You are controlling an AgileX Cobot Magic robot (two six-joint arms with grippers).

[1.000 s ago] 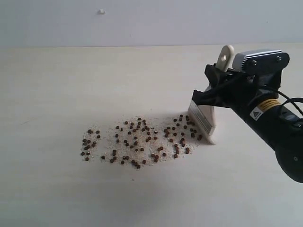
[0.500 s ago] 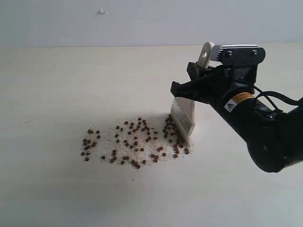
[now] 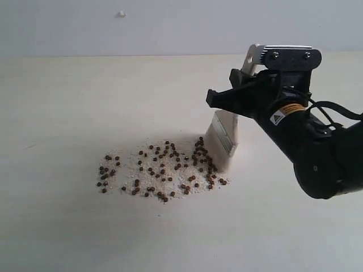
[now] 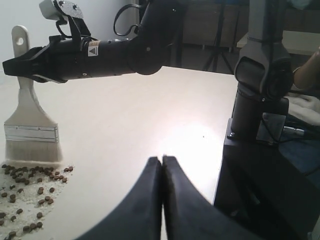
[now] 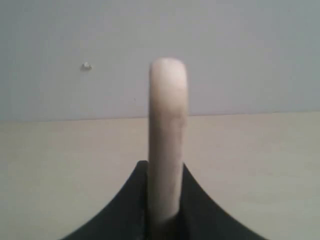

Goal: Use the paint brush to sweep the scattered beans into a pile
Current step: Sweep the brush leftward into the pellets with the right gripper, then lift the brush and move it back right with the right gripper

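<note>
- Beans [image 3: 161, 167], small, round and reddish-brown, lay scattered in a loose oval patch on the pale table [image 3: 62, 102], near the middle of the scene, mixed with fine whitish crumbs [image 3: 148, 148].
- The patch was not yet a tight pile: a small cluster sat apart at its left end, and the beans were denser at the right end, next to the brush.
- The paint brush [image 3: 222, 136] stood nearly upright at the right edge of the patch, tilted slightly, its handle end up and toward the far right.
- Its off-white bristles [image 3: 218, 157] pointed down, their tips touching the table right against the rightmost beans.
- Above the bristles was the silver ferrule [image 3: 226, 139], then the pale wooden handle.
- The right gripper [image 3: 227, 101] pinched the brush by its handle above the ferrule, one black finger on each flat side; the rounded handle end stuck up between them in the right wrist view.
- The right arm reached in from the right side of the scene.
- The left gripper [image 4: 161, 162] had its two dark fingers pressed together with nothing between them. It hovered over bare table, well apart from the beans and the brush.
</note>
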